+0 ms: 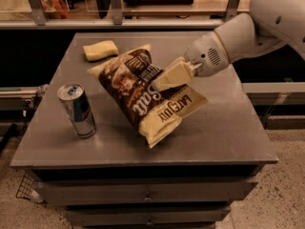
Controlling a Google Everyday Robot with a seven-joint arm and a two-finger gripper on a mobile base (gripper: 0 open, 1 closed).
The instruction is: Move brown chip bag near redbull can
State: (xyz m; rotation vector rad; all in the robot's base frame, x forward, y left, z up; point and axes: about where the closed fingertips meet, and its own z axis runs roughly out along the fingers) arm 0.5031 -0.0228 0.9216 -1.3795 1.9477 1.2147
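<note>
The brown chip bag (136, 92) is dark brown with cream ends and "Sea Salt" and "LATE JULY" lettering. It is tilted, held up over the middle of the grey table (224, 128). My gripper (167, 78) comes in from the right and is shut on the bag's right edge. The redbull can (77, 109) stands upright near the table's front left, a short way left of the bag's lower end.
A small yellow sponge (100, 50) lies at the table's back left. The table has drawers (147, 194) below its front edge. A shelf with metal posts (114, 8) runs behind the table.
</note>
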